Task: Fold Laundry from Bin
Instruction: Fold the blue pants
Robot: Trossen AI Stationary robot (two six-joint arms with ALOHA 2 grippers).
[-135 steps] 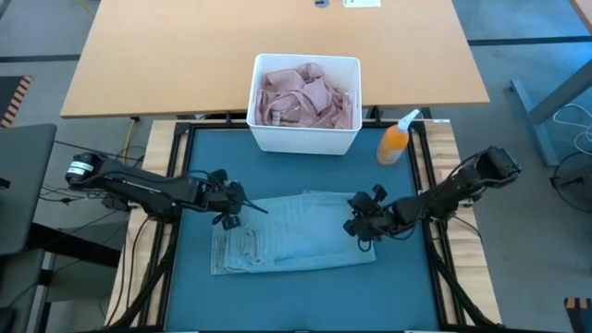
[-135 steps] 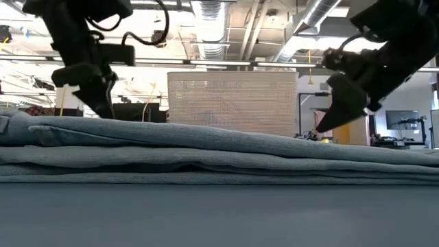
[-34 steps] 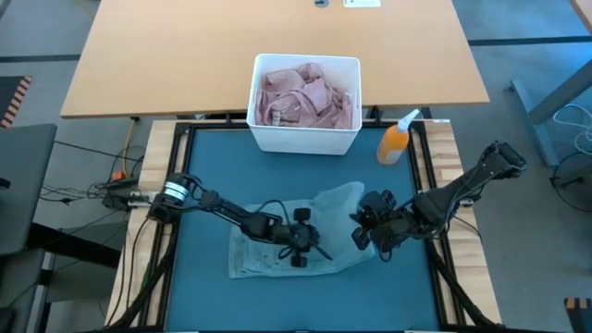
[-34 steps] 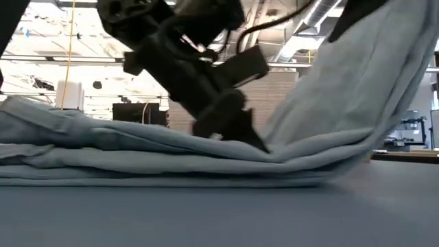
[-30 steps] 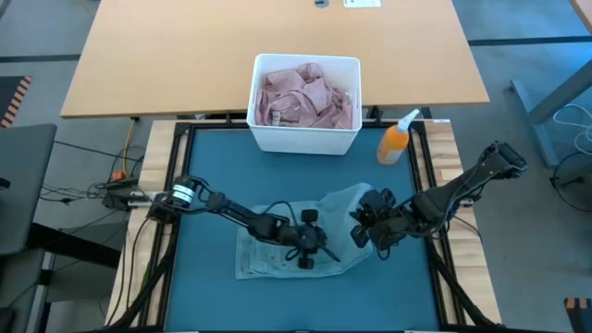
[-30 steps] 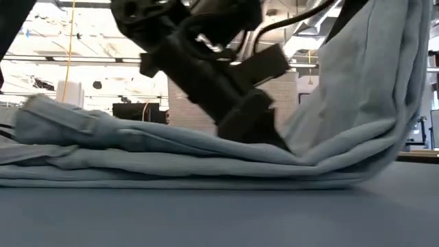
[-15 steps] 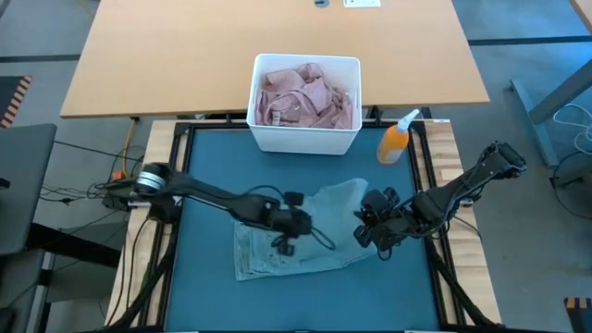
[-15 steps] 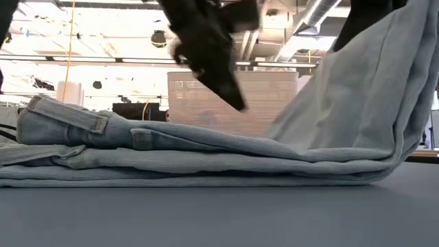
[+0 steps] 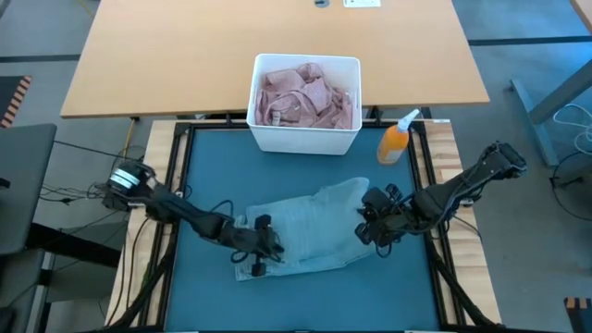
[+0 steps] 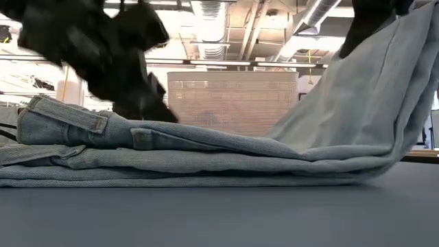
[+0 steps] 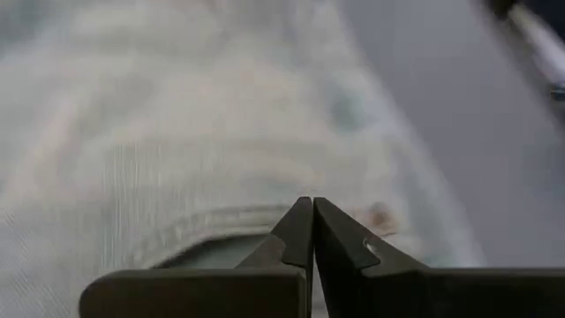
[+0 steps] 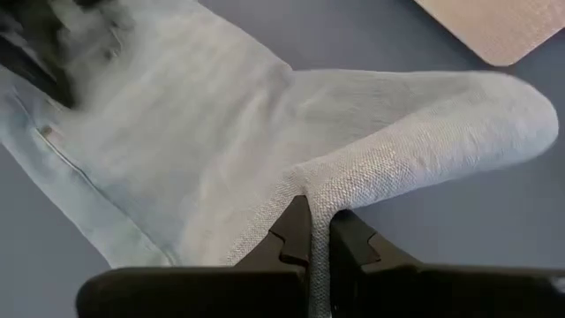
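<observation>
Light blue jeans [image 9: 305, 229] lie folded on the teal mat [image 9: 203, 166]; their waistband end [image 10: 62, 122] rests toward the table's left. Their right end [image 10: 363, 89] stands raised, with my right gripper [image 9: 368, 228] shut on it. My left gripper [image 9: 262, 257] is shut, with nothing between its fingers, low over the waistband end. The white bin [image 9: 305, 141] stands at the mat's far edge with a pink shirt [image 9: 305, 97] in it. My right gripper pinches a raised fold of the jeans' right end [image 12: 311, 187] between its two fingers, slanting down from the table's right. That end is lifted and curves up from the mat; the rest of the jeans lies flat. Whether my left gripper touches the denim I cannot tell.
An orange spray bottle [image 9: 396, 141] stands right of the bin at the mat's far right corner. Bare mat lies in front of the jeans [image 10: 219, 213] and between jeans and bin. A wooden table [image 9: 166, 55] lies beyond the bin.
My left gripper has risen off the middle of the jeans, where it bore down near the fold, and drawn back toward the table's left edge to the waistband end. The right gripper has risen and lifted the right end, which lay flat before.
</observation>
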